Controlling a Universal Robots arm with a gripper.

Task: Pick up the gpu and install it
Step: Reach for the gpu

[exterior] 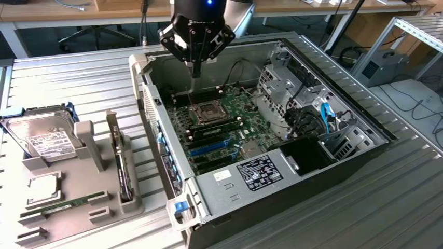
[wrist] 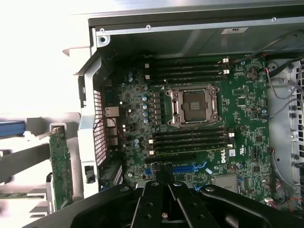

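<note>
Ribbed metal tabletop carries everything. On the exterior view's left, a grey parts holder keeps a hard drive. The gpu stands on edge in a slot along the holder's side nearest the case, well apart from the gripper. It is probably light, stiff and fragile, so it is best pinched along its bare upper edge, clear of the components. Further right, the gripper hangs over the open computer case, fingers pressed together and holding nothing.
</note>
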